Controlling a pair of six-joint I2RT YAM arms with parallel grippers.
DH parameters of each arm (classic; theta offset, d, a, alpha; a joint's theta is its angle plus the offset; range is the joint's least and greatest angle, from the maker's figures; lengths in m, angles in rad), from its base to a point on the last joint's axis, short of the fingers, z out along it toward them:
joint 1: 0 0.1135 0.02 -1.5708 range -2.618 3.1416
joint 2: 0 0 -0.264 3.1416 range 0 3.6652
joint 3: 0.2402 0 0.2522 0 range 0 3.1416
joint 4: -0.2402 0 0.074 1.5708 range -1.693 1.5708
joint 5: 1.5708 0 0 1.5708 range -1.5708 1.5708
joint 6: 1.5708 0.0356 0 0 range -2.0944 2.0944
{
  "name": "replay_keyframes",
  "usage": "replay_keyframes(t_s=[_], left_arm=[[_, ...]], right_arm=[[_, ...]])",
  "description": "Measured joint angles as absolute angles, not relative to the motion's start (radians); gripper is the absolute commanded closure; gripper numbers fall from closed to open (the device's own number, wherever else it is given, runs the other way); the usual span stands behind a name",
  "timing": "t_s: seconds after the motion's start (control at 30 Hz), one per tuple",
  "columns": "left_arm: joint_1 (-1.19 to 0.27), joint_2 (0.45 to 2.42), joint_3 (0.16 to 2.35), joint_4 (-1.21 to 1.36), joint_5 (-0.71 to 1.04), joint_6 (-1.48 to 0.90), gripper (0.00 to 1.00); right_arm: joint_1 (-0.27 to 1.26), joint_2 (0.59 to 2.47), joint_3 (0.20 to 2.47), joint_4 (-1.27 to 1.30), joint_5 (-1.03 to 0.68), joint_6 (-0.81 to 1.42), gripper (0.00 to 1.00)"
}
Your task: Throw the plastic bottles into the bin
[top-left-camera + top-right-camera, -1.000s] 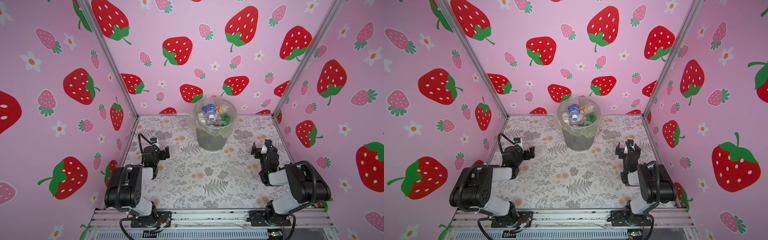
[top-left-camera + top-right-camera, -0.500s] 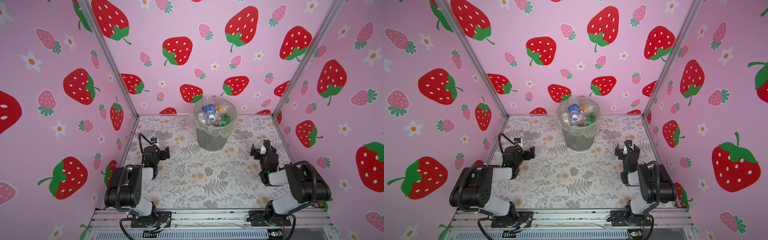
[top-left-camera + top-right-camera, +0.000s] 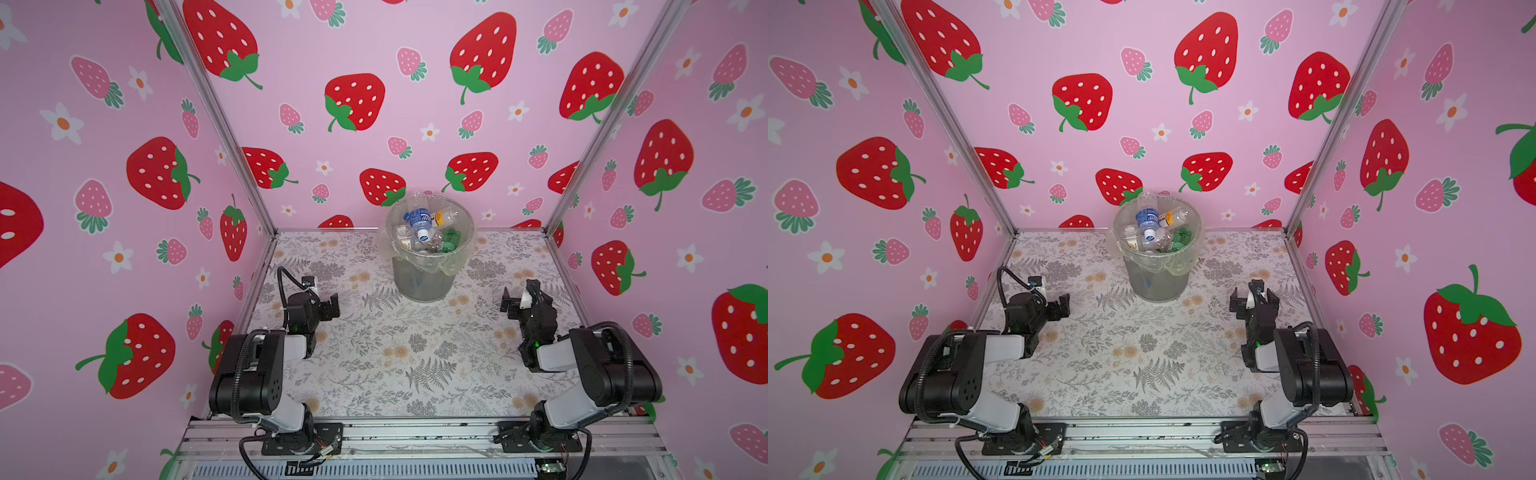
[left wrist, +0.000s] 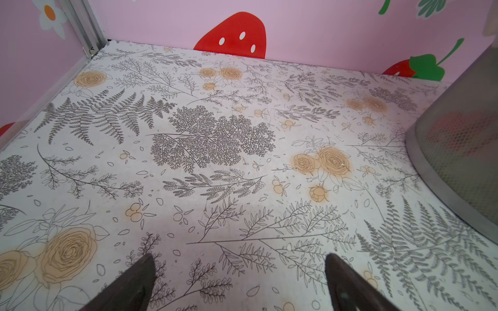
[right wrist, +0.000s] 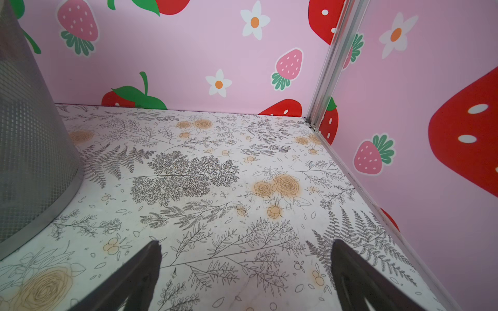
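Observation:
The bin, a round grey bucket with a clear bag liner over its rim, stands at the back middle of the floral table. The plastic bottles lie piled inside it: clear ones with blue labels, a whitish one, green ones. No bottle shows on the table. My left gripper hangs low at the left, open and empty. My right gripper sits low at the right, open and empty. Each wrist view shows the bin's mesh wall off to one side.
Pink strawberry walls close in the table on the left, back and right, with metal corner posts. A metal rail holding both arm bases runs along the front edge.
The right gripper has edged slightly toward the middle. The left arm, the bin and the bottles have not moved.

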State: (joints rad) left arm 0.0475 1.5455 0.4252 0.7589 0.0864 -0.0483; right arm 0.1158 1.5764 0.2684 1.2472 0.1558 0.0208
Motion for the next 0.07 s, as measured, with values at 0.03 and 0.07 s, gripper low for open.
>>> replay_keyframes(t_s=[0.03, 0.07], left_arm=[[0.047, 1.546, 0.425, 0.759, 0.086, -0.048, 0.01], [0.047, 1.546, 0.425, 0.759, 0.086, -0.048, 0.01]], right_arm=[[0.116, 1.576, 0.268, 1.247, 0.155, 0.021, 0.01], [0.116, 1.576, 0.268, 1.247, 0.155, 0.021, 0.01]])
